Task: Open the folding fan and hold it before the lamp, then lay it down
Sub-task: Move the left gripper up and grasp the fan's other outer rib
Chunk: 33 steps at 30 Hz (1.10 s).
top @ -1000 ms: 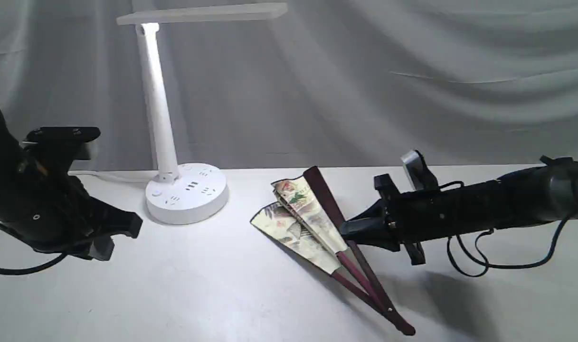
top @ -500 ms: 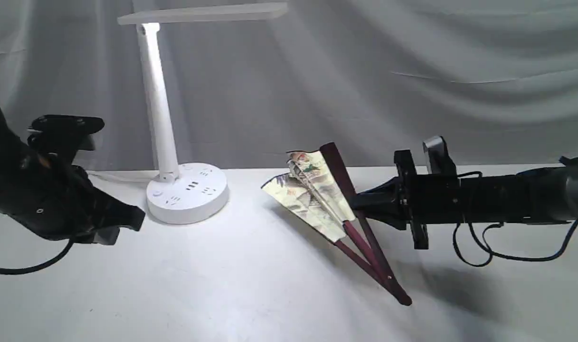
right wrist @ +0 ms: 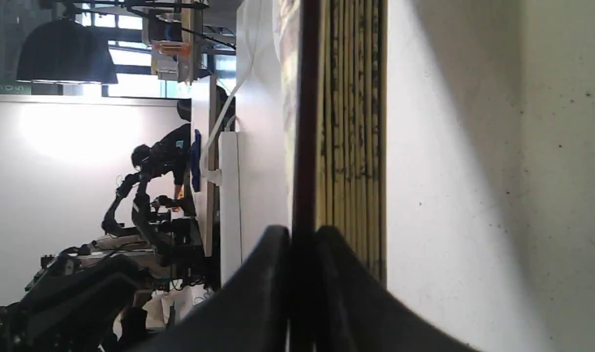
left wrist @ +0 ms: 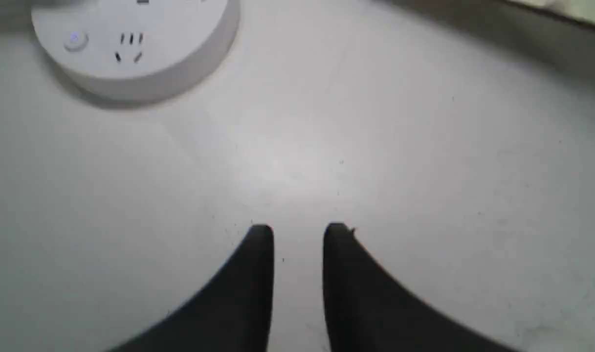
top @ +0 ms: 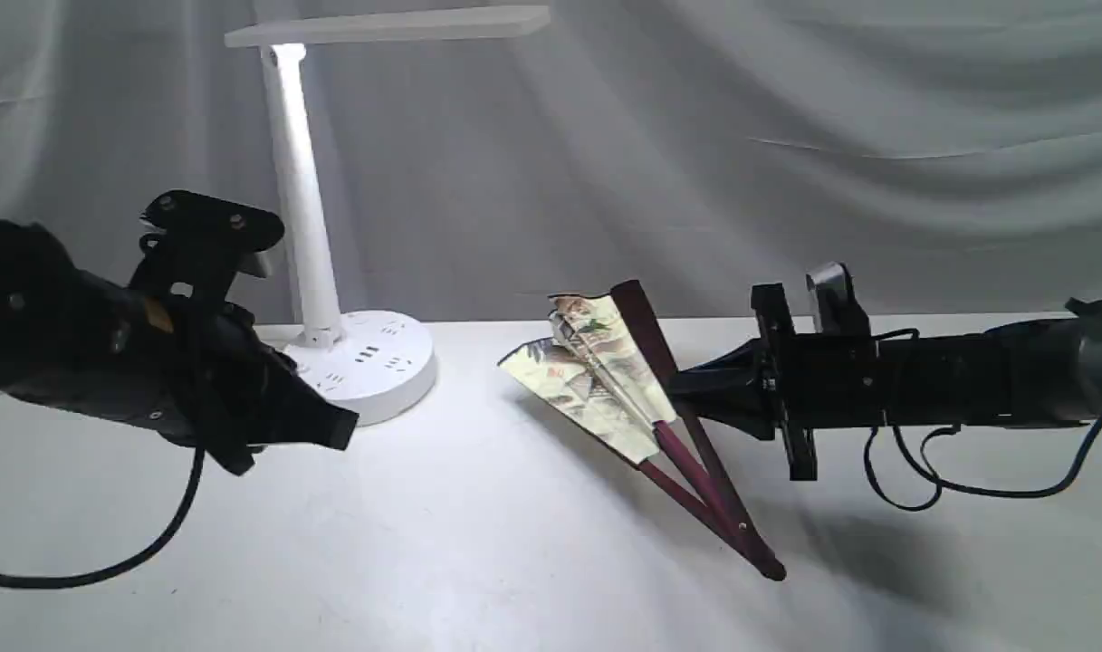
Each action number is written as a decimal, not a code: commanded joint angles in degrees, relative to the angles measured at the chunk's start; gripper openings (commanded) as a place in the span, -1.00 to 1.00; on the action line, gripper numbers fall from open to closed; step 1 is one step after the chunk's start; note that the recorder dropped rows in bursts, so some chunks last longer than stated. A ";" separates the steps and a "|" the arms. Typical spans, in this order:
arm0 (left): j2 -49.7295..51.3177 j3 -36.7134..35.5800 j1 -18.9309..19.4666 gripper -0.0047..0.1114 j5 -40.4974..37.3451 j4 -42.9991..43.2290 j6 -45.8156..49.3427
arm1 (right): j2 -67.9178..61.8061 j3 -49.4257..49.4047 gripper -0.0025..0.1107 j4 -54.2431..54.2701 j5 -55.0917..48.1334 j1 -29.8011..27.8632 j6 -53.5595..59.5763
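Pinching one maroon outer rib, the right hand (right wrist: pixel 302 233) holds the folding fan (top: pixel 596 385) partly spread and tilted, pivot end lowest — to the right of the lamp (top: pixel 301 226). The left hand (left wrist: pixel 299 233) hovers near the lamp's base — slightly parted, empty.

My left hand (top: pixel 338 428) hangs angled down toward the tabletop, fingers slightly parted. My right arm extends level; my right hand (top: pixel 675 395) is clamped on the fan (top: pixel 596 380).
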State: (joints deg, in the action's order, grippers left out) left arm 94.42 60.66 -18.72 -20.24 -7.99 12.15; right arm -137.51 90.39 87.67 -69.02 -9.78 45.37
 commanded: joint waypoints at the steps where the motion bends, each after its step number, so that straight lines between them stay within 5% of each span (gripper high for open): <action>1: -3.16 -5.88 -1.41 -0.61 13.07 -0.55 0.13 | 1.25 0.37 -0.96 -0.43 -0.94 -0.10 0.16; 15: -2.61 -32.76 -3.53 -0.69 76.37 7.30 -20.96 | 4.12 0.27 -0.96 -0.57 -0.94 -0.10 0.16; 22: 2.25 -32.73 -3.53 -0.67 74.18 7.19 -38.64 | 4.13 0.27 -0.96 -0.52 -0.94 1.27 0.16; 30: 10.65 -27.11 -3.53 -0.05 73.78 15.79 -64.89 | 4.13 0.27 -0.96 1.82 -0.94 2.51 0.16; 33: 13.65 -24.20 -3.53 0.04 73.95 17.89 -72.89 | 4.13 0.27 -0.96 1.82 -0.94 2.51 0.16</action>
State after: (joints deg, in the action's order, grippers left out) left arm 106.58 34.97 -21.94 53.17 8.21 -55.10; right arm -134.21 90.39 88.00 -69.06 -7.33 45.26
